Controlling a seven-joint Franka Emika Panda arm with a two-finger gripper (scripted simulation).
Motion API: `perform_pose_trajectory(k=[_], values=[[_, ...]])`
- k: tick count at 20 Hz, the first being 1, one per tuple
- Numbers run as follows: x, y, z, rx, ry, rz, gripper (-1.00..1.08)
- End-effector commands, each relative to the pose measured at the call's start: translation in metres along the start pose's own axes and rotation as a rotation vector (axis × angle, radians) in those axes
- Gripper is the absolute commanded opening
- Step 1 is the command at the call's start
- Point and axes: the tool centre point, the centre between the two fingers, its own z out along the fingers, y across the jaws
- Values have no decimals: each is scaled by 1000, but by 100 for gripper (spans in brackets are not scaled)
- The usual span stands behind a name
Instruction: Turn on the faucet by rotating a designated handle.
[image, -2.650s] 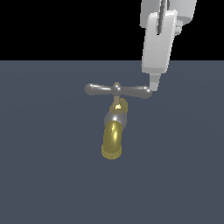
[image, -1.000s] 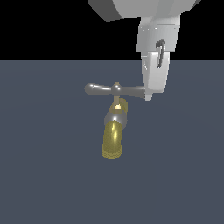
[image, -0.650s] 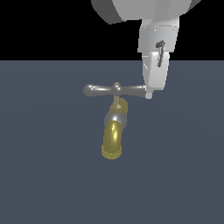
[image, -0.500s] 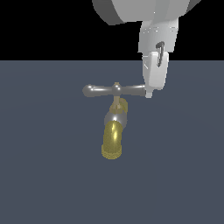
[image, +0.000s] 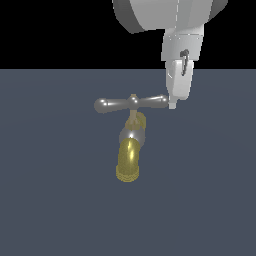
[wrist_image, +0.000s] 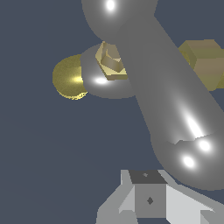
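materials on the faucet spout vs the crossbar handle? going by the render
Faucet spout: looks like polished brass, yellow-gold with a bright streak along the curve and a ribbed mouth. Handle: looks like glossy grey metal, maybe steel or chrome; sharp white highlights on its rounded ends, clearest in the wrist view. Both are simulator shaders, so material is only appearance.

Brass faucet (image: 129, 156), level grey handle (image: 131, 103)
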Motion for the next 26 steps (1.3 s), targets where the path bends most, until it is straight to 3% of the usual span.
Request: perform_pose_trajectory(k=[1, 3, 26], values=[[3, 11, -2, -9, -1, -8, -100], [1, 5, 0, 0, 0, -4, -100], [50, 72, -2, -7, 0, -8, -100]])
